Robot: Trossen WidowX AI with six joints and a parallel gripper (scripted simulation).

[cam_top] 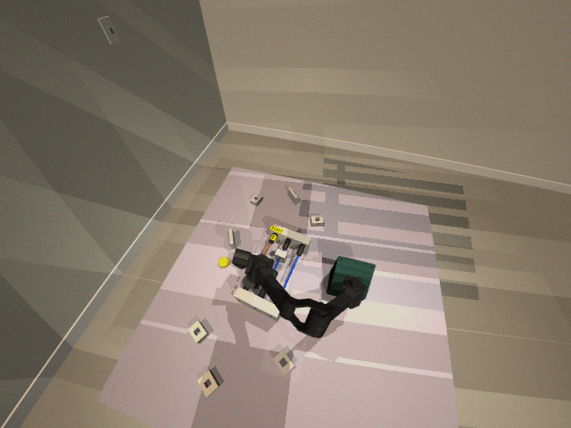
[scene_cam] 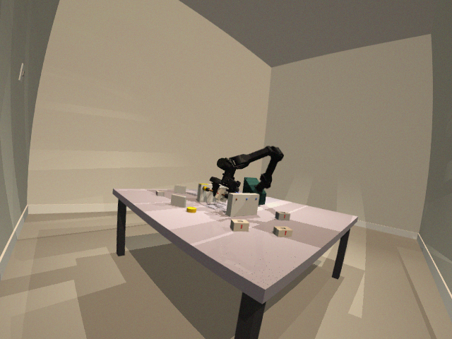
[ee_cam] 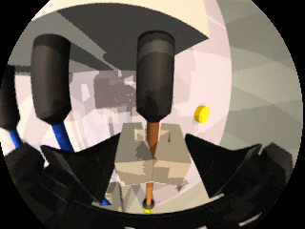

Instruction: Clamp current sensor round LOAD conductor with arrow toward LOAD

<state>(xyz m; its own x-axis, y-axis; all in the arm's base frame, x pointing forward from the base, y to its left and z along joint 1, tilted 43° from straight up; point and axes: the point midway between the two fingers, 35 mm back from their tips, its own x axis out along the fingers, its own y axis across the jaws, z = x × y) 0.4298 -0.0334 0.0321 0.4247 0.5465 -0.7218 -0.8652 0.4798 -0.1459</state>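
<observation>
The split-core sensor is a beige block in two halves around the orange conductor. The wire enters between the halves and comes out below them. A gap shows between their far parts, and they meet at a seam nearer the camera. Whether they are latched cannot be told. My gripper is open, with one black finger close on each side of the sensor; contact is unclear. A yellow marker stands at that conductor's far end, its text too small to read. The sensor's arrow is not visible.
Two blue conductors run beside the orange one, between two upright pale blocks. A white clamp sits on the nearer blue one. Several loose beige blocks, a yellow disc and a green box stand around.
</observation>
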